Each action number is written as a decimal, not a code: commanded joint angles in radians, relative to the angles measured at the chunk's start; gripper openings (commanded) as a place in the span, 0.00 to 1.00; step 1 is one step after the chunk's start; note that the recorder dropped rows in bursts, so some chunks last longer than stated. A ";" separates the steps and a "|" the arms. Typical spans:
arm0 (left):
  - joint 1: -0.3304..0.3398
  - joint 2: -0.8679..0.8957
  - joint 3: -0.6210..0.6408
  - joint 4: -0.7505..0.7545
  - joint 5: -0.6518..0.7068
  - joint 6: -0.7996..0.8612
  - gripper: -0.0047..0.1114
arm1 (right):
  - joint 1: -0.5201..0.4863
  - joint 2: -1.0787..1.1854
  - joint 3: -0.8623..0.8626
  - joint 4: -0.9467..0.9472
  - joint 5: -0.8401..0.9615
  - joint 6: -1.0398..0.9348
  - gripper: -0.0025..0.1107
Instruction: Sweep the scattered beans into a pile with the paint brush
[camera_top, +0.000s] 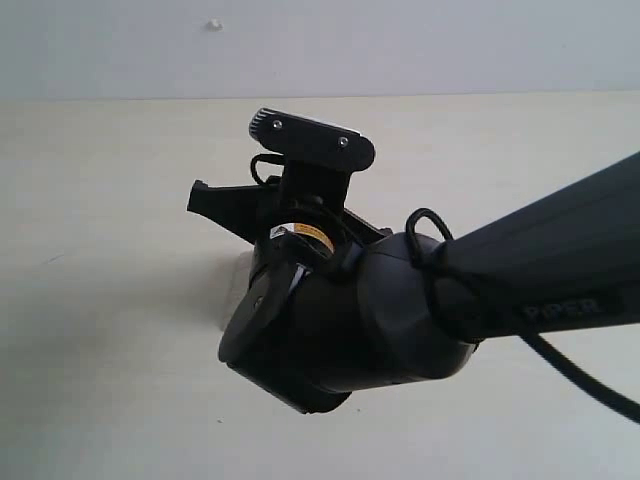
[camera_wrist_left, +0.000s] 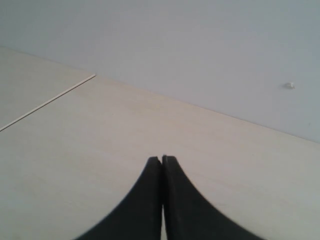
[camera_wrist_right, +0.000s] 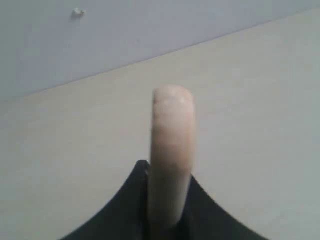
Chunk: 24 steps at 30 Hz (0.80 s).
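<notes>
Nearest item: black wrist housing (camera_top: 330, 310) of the right arm. It fills the middle of the exterior view and hides the table behind it.
Right gripper (camera_wrist_right: 167, 172): at the far end of the wrist housing. The jaws are parted narrowly and clamped on the wide flat paint brush with pale wooden handle (camera_wrist_right: 171, 130). The rounded handle end projects past the fingertips.
Reason for hold: we judge that gripping the handle leaves the bristle end free to drag across the table. Part of the pale brush head shows in the exterior view, at the left edge of the wrist housing.
Left gripper (camera_wrist_left: 162, 159): jaws pressed together, holding nothing, over the cream tabletop (camera_wrist_left: 75, 150). We cannot place it relative to the wrist housing. We judge it parked clear of the sweep.
Tiny reddish-brown beans: none visible. They may lie behind the wrist housing, but we cannot tell.
</notes>
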 joint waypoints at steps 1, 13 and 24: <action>0.001 -0.007 0.002 -0.008 0.006 0.004 0.04 | 0.001 -0.005 -0.002 0.024 -0.022 -0.062 0.02; 0.001 -0.007 0.002 -0.008 0.006 0.004 0.04 | 0.001 -0.079 -0.002 -0.174 -0.011 0.023 0.02; 0.001 -0.007 0.002 -0.008 0.006 0.004 0.04 | -0.036 -0.262 0.000 -0.120 0.127 -0.391 0.02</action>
